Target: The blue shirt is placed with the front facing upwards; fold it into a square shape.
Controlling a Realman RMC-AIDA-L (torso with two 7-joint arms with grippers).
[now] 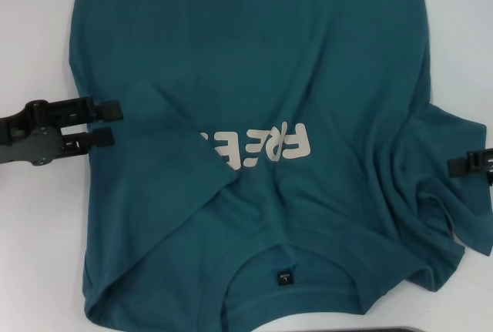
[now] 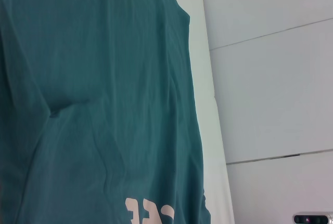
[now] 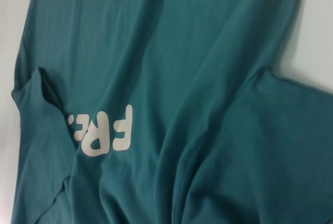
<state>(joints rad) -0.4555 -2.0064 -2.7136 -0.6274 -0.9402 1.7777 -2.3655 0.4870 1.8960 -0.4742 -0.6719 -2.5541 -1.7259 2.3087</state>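
Observation:
The blue shirt (image 1: 254, 62) lies front up on the white table (image 1: 38, 39), collar and black neck label (image 1: 283, 276) toward me. Its left sleeve (image 1: 166, 155) is folded inward and covers part of the off-white print (image 1: 266, 145). The right sleeve (image 1: 439, 193) lies spread out and rumpled. My left gripper (image 1: 108, 122) is open at the shirt's left edge, fingertips over the cloth beside the folded sleeve, nothing held. My right gripper (image 1: 466, 165) pokes in at the right edge over the right sleeve. The wrist views show the shirt (image 2: 104, 104) (image 3: 171, 52) from above.
White table shows on both sides of the shirt. A dark strip (image 1: 416, 329) runs along the near edge of the table. White panels (image 2: 270, 104) lie beyond the table in the left wrist view.

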